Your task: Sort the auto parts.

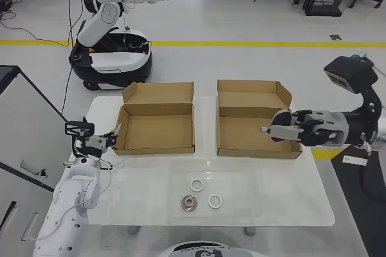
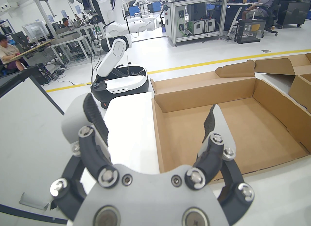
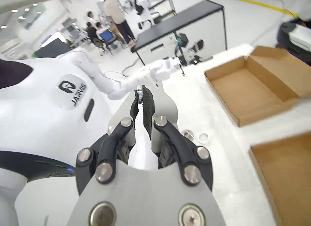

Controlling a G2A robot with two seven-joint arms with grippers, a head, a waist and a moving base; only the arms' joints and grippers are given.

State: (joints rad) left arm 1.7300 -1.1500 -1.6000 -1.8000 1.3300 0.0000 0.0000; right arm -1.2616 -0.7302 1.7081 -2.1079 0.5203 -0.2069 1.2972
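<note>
Right gripper (image 3: pixel 141 94) fingers (image 3: pixel 148 105) pinch a probable bolt (image 3: pixel 138 92).

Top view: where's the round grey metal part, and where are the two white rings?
Round grey metal part (image 1: pixel 189 203), top view, its raised centre.
Farther white ring (image 1: pixel 192 185), top view, its rim.
Nearer white ring (image 1: pixel 210 202), top view, its rim.
</note>
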